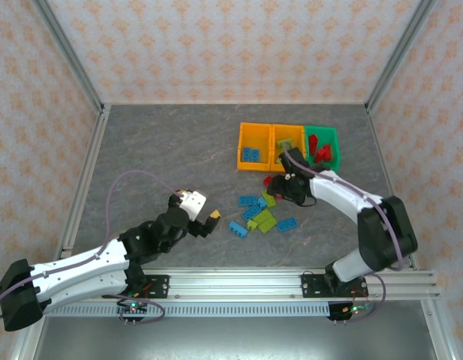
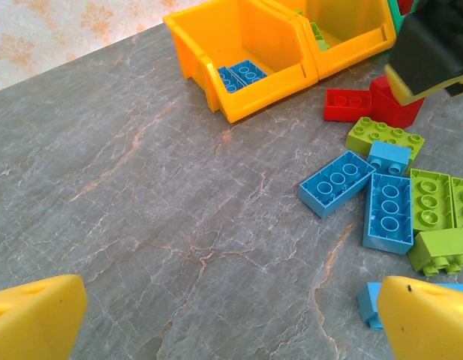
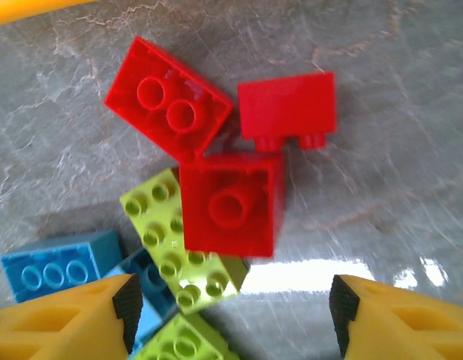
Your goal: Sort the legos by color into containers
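Right claw [image 3: 231, 313], spread over the red legos [image 3: 229, 202] (left claw [image 2: 233, 319] gapes idle), must next descend and pinch one.

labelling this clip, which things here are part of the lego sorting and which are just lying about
Part of the job:
left orange bin, middle orange bin, green bin, loose blue bricks, lime green bricks, red bricks

Just there:
purple cable, aluminium rail, patterned wall
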Robot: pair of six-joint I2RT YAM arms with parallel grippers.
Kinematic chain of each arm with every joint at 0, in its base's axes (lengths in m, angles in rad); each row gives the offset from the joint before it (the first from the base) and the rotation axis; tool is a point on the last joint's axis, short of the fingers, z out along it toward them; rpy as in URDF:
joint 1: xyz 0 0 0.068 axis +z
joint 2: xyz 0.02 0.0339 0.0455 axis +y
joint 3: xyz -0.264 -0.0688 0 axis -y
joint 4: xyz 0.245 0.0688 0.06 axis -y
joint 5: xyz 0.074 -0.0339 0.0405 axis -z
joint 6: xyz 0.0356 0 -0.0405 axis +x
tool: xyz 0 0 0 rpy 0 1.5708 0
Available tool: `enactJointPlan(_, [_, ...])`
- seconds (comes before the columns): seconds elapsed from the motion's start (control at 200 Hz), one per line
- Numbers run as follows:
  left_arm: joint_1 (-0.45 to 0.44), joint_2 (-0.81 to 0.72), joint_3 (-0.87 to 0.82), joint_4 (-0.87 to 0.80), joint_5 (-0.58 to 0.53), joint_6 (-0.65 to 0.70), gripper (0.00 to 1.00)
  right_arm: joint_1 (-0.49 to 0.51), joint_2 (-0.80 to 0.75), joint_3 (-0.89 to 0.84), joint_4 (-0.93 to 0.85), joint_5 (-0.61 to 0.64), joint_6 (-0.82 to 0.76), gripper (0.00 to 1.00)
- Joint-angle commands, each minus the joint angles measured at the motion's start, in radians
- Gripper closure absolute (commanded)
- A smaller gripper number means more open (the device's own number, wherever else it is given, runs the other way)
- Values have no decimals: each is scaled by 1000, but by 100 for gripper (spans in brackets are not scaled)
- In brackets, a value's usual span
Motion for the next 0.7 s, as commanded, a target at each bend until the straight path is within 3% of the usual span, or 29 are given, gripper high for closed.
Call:
enactJointPlan(0.0, [2,5,2,28,19,16,0,7,62,53,59,30,-25,33])
enactJointPlan(0.12, [2,-4,-10,60,154,57,0,7,122,67,69,86,-21,38])
enactJointPlan(0.235, [2,-12,-27,101,289,78,0,6,133,55,62,131,-1,54])
enactJointPlan(0.345, [2,-5,-20,92,291,81,0,7,84,12,70,129,14,66])
enactJointPlan(0.505, [3,-4,-15,84,279,78,0,8,-82,-65,63,185,49,70])
enactJointPlan(0.696, [3,-1,-15,86,260,73,0,0,-299,-35,8,423,70,74])
